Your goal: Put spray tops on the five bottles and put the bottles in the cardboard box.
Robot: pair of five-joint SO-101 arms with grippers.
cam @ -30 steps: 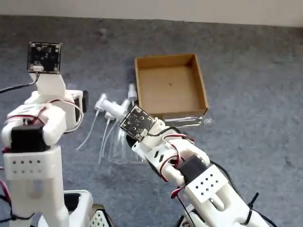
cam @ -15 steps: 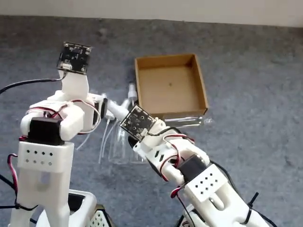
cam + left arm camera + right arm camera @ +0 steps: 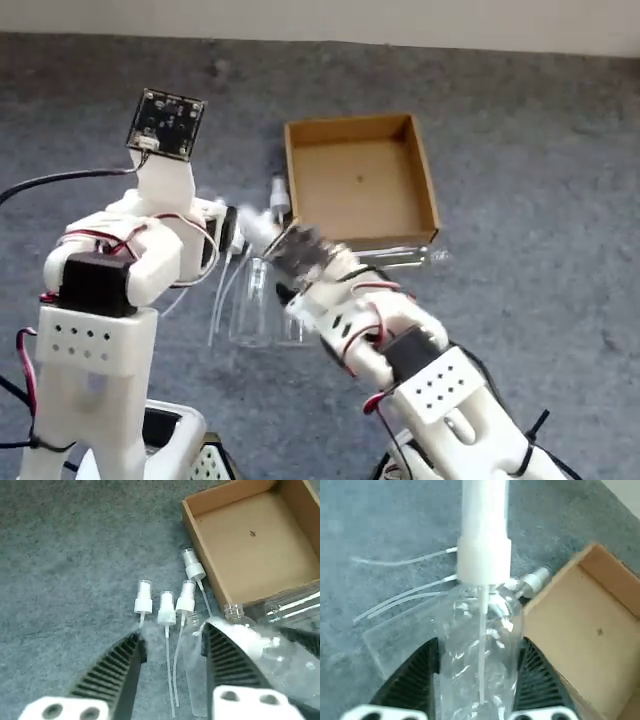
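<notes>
1. Bottle (image 3: 479, 625) is sitting clenched in the right gripper (image 3: 479, 652), its long axis running straight out from the jaws, spray top (image 3: 484, 545) pointing away.
2. Left gripper (image 3: 172, 635) is hanging released, loose tops (image 3: 166, 611) lying just beyond it.

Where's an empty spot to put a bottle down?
Inside the cardboard box, its floor is bare. The grey table right of the box is bare. It's crowded left of the box: loose spray tops and clear bottles.
</notes>
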